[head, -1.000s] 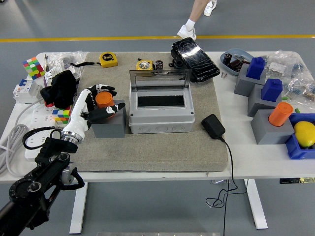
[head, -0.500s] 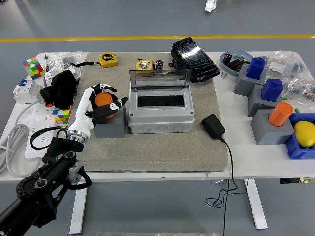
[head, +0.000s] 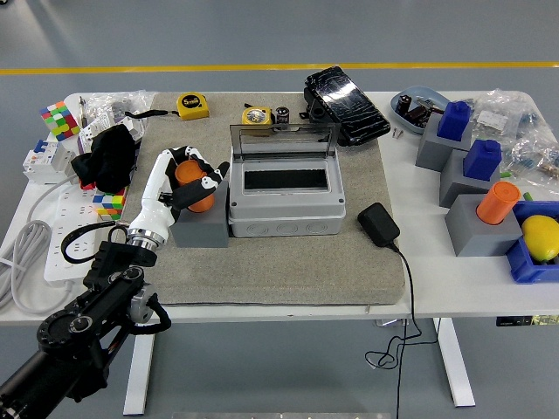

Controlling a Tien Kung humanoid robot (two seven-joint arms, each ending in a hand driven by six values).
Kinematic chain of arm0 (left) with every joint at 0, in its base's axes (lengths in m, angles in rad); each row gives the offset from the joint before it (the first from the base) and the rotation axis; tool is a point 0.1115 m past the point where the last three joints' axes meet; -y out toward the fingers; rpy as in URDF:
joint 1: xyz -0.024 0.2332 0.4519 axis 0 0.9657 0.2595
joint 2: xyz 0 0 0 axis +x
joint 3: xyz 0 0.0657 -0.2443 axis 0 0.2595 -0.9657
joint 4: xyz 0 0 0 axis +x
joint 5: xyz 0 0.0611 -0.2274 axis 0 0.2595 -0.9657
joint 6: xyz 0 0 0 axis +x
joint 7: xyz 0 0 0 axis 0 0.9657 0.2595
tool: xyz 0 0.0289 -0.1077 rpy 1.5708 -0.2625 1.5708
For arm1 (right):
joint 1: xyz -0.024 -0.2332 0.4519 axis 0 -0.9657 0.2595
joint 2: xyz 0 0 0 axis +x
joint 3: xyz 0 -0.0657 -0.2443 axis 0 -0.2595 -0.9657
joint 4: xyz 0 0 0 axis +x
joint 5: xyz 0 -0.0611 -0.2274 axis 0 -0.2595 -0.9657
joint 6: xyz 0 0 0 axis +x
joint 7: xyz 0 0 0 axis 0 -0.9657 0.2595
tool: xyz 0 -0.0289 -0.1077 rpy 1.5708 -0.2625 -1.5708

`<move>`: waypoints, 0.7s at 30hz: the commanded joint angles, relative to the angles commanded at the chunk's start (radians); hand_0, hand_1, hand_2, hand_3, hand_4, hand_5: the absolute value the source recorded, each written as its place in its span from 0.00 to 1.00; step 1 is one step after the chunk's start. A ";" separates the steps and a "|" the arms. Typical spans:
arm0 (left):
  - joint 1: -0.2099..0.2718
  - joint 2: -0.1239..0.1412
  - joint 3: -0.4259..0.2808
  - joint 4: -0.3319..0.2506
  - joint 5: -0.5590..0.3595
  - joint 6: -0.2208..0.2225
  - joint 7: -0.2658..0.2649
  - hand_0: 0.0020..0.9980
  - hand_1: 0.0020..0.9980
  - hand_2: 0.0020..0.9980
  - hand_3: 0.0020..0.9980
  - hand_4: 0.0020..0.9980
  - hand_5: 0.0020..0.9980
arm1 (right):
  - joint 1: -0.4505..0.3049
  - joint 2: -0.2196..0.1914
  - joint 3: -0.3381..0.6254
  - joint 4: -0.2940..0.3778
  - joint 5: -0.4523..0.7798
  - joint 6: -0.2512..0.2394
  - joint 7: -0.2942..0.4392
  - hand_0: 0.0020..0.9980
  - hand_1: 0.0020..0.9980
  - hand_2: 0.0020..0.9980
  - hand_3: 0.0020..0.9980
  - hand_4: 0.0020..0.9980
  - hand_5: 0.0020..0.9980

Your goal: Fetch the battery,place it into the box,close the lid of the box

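Orange and cylindrical, the battery point(head: 193, 186) sits in the grasp of the robot's white-and-black left hand point(head: 179, 182), whose fingers curl around its sides. It appears raised a little from the socket of the dark grey holder block point(head: 203, 229) beneath it, though the bottom end shows against the block's top, so contact with the block cannot be judged for certain. The black left arm point(head: 83, 325) comes up from the lower left corner, and the block stands on a grey felt mat point(head: 288, 271) covering the middle of the white table point(head: 454, 292).

Just right of the block is the light grey plastic box point(head: 284, 199), its clear hinged lid point(head: 281, 140) standing upright at the back and the dark rectangular opening exposed. A black power adapter point(head: 379, 223) lies on the mat to the box's right, its cable trailing over the near edge. Behind the box are a yellow tape measure point(head: 193, 106) and a black wrapped pack point(head: 346, 105). At the far right, a second orange cylinder point(head: 498, 202) stands in another grey block, beside blue pieces point(head: 481, 159).
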 joint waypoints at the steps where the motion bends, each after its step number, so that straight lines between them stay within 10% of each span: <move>1: 0.001 0.004 -0.005 -0.020 0.028 0.009 0.009 0.20 0.14 0.19 0.23 0.74 0.00 | -0.001 0.001 0.001 0.000 0.000 0.000 0.000 0.57 0.60 0.57 0.54 0.92 0.47; 12: -0.061 0.055 0.084 -0.205 0.371 0.033 0.210 0.20 0.13 0.19 0.23 0.81 0.00 | 0.000 0.000 0.007 0.000 0.000 -0.002 0.002 0.57 0.60 0.57 0.54 0.92 0.47; 21: -0.226 0.007 0.297 -0.144 0.563 0.058 0.389 0.21 0.13 0.19 0.24 0.86 0.00 | 0.002 0.003 0.006 0.002 -0.001 -0.003 0.003 0.57 0.60 0.57 0.54 0.92 0.47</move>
